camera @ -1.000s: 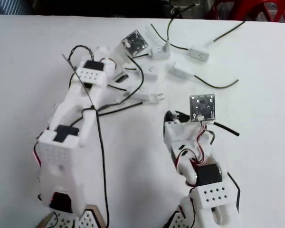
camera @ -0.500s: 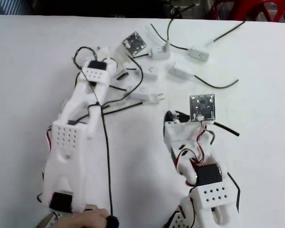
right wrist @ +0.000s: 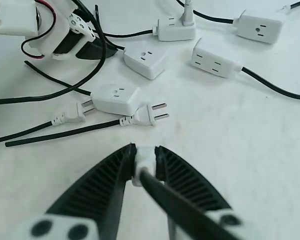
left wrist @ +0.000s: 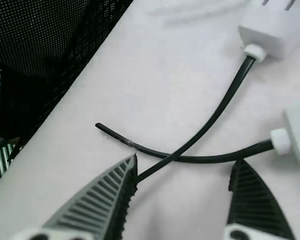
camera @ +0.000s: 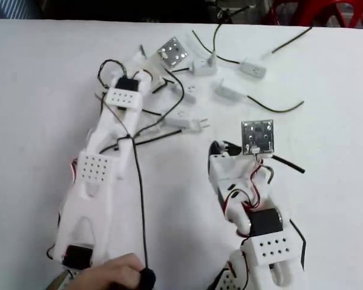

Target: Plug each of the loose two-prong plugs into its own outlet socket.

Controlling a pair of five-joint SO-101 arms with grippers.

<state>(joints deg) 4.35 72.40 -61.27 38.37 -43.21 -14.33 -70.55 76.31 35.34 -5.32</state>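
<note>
Over the last second your left arm has stretched farther across the tabletop [camera: 36, 121]. Your left hand [left wrist: 185, 167] is now out near the far edge, jaws spread wide and holding nothing. Two crossed black cords [left wrist: 225, 106] lie on the surface between the jaws, and a socket block [left wrist: 270, 30], white with its slots just showing, lies a little beyond. That reads as a line-up for a pick rather than a pick, so this move has plugged nothing in. Your right arm has not budged: your right hand [right wrist: 145, 150] is clamped on what looks like a small plug body [right wrist: 144, 162], its black cord trailing back under the wrist. It is held low, just short of the loose two-prong plug [right wrist: 149, 116] lying flat on the tabletop. Ahead, one socket block [right wrist: 115, 97] has a second plug [right wrist: 72, 116] at its side, though I cannot tell whether that one is seated. A square socket [right wrist: 145, 60] and a long socket [right wrist: 215, 60] lie free behind, and the far socket [right wrist: 174, 27] already carries a plug. What stands in your way is the tangle. The left arm's wiring [right wrist: 104, 47] and stray cords lie just beside the square socket, so the long socket looks the easier approach for your right hand.
</note>
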